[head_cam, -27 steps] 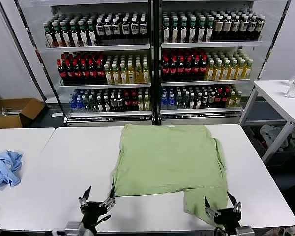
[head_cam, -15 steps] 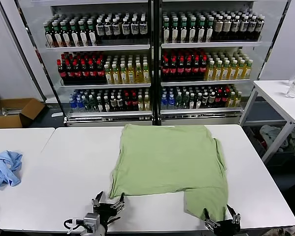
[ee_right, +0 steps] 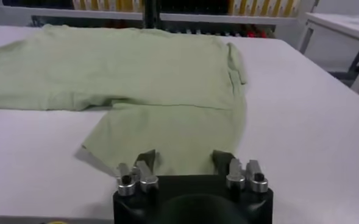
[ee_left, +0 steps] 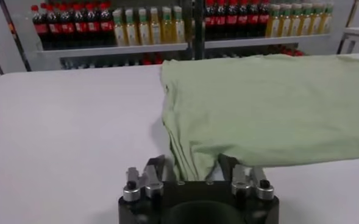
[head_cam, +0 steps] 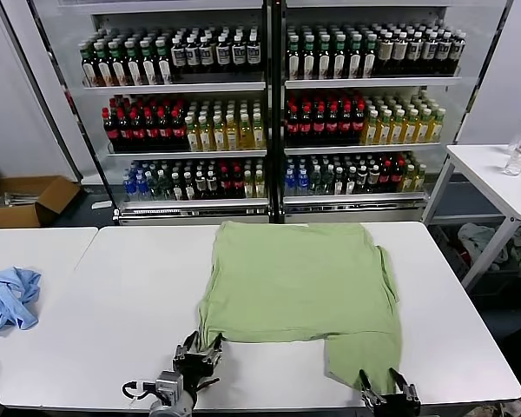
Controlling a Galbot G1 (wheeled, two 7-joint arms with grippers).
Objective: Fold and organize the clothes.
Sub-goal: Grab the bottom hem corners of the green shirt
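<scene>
The clothes, a light green shirt (head_cam: 300,282), lie spread flat on the white table (head_cam: 130,295), with one narrower flap (head_cam: 365,352) reaching toward the near edge. My left gripper (head_cam: 200,351) is at the shirt's near-left corner. In the left wrist view that gripper (ee_left: 191,167) is open, its fingers (ee_left: 156,168) standing either side of the folded corner (ee_left: 194,149). My right gripper (head_cam: 384,387) is at the flap's near hem. In the right wrist view it (ee_right: 185,159) is open too, with the hem (ee_right: 179,143) between its fingers (ee_right: 223,159).
A light blue cloth (head_cam: 9,295) lies on the neighbouring table at the left. Drink coolers (head_cam: 269,104) fill the back. A small side table (head_cam: 495,169) with bottles stands at the right. A cardboard box (head_cam: 26,195) sits on the floor at the far left.
My left gripper has come down to the shirt's near-left corner. My right gripper has sunk lower at the flap's hem. The shirt lies as before.
</scene>
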